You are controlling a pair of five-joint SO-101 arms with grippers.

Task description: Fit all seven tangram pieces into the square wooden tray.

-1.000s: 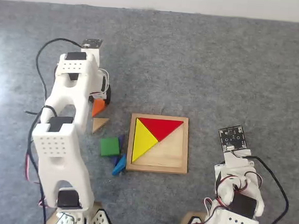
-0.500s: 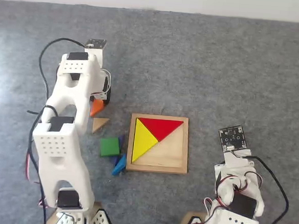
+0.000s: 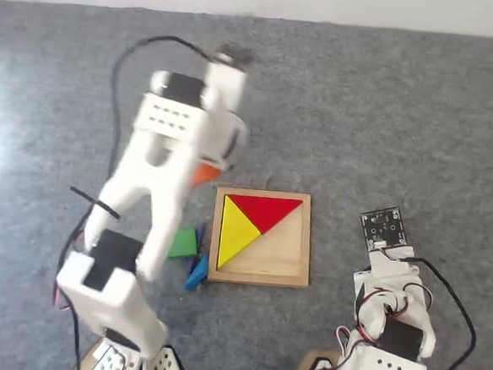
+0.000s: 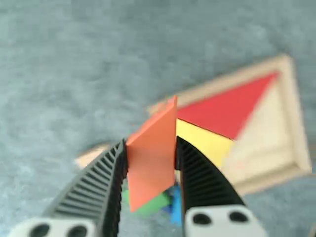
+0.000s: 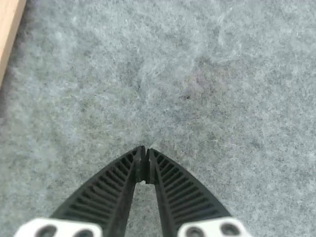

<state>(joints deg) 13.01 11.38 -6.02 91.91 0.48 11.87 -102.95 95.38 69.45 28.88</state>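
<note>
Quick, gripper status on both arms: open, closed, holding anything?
Left gripper: closed on the orange piece.
Right gripper: closed, holding nothing.

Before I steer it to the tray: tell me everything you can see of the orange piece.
The orange piece is a flat, thin slab with straight edges, painted wood by its look. It is clamped between the left gripper's ribbed black fingers, one sharp corner pointing away from them. Nothing else touches it. In the high view it peeks out beneath the arm, just off the tray's far left corner.
</note>
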